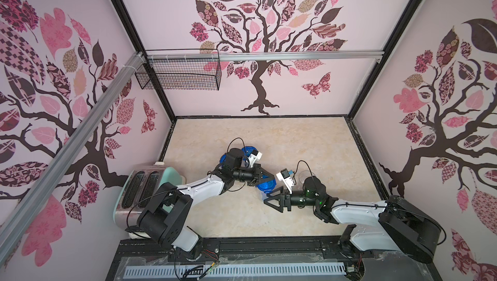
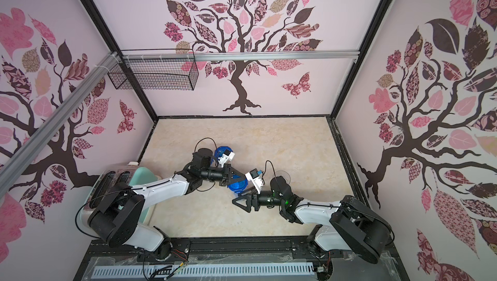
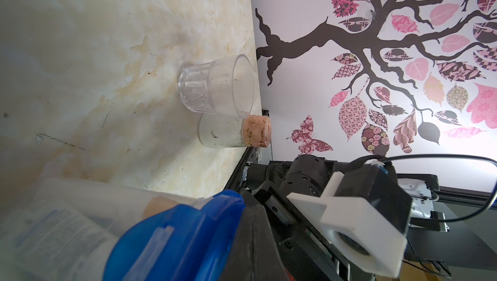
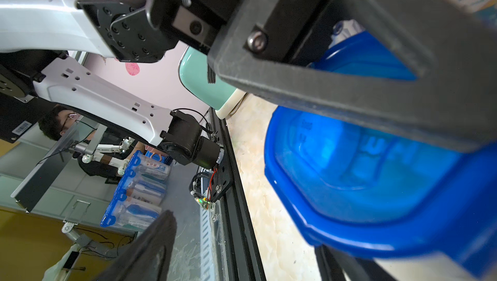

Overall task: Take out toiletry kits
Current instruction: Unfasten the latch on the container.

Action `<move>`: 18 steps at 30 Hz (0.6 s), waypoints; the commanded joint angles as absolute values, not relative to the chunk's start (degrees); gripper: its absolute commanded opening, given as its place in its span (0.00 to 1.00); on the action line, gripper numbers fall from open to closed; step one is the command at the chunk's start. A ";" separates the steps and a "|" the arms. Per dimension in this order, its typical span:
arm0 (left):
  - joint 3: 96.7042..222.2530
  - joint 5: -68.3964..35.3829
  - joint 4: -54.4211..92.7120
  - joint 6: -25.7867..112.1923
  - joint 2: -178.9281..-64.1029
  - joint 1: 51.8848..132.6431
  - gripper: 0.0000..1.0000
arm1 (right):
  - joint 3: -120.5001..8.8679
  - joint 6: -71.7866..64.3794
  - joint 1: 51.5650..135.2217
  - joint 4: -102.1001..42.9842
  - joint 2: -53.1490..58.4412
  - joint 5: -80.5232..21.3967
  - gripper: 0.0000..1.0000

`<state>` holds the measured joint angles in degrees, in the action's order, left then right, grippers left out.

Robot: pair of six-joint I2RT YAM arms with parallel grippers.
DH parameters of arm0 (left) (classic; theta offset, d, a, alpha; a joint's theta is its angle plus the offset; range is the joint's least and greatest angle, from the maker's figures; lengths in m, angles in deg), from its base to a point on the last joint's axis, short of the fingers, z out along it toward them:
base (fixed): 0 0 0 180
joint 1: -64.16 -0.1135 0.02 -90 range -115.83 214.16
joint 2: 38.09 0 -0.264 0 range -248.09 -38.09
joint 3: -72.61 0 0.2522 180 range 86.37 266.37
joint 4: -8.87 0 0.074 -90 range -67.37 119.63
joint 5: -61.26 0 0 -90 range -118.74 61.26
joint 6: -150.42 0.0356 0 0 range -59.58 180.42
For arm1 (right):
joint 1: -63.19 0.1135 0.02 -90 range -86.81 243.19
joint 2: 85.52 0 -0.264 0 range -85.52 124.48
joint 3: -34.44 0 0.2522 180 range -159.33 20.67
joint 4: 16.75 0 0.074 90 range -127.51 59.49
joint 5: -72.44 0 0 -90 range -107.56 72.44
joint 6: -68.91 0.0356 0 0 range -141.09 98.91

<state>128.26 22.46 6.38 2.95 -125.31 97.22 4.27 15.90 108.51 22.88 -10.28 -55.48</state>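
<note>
A clear jar with a blue clip lid (image 1: 266, 186) (image 2: 237, 185) stands mid-table. In the left wrist view its clear body shows toiletry kit pieces inside: a printed white packet (image 3: 53, 228) and a tan cap (image 3: 158, 204). My left gripper (image 1: 272, 177) (image 3: 252, 242) is shut, its fingers pressed together right against the lid's edge (image 3: 174, 239). My right gripper (image 1: 269, 201) (image 4: 242, 260) is open just in front of the jar. The blue lid (image 4: 376, 174) looms close beside one of its fingers, and nothing is gripped.
A second blue-lidded jar (image 1: 247, 151) sits behind the left wrist. A clear tumbler (image 3: 215, 86) and a cork-stoppered bottle (image 3: 234, 131) stand by the right arm. A mint toaster (image 1: 145, 183) is at the left edge and a wire basket (image 1: 180, 74) hangs on the back wall.
</note>
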 commanded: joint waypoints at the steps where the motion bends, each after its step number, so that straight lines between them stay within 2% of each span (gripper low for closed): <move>1: 124.46 15.65 16.21 5.57 -130.11 98.44 0.00 | 3.59 12.69 108.63 31.95 -9.39 -55.47 0.82; 11: 124.61 15.65 16.30 6.00 -130.99 98.43 0.00 | 8.58 7.40 108.76 45.04 -6.47 -55.99 0.84; 15: 124.52 15.64 16.30 6.20 -131.25 98.44 0.00 | 11.60 6.90 109.80 57.02 -3.22 -56.98 0.84; 18: 124.48 15.64 16.13 6.20 -131.30 98.44 0.00 | 10.83 8.56 110.00 57.60 -1.78 -58.63 0.85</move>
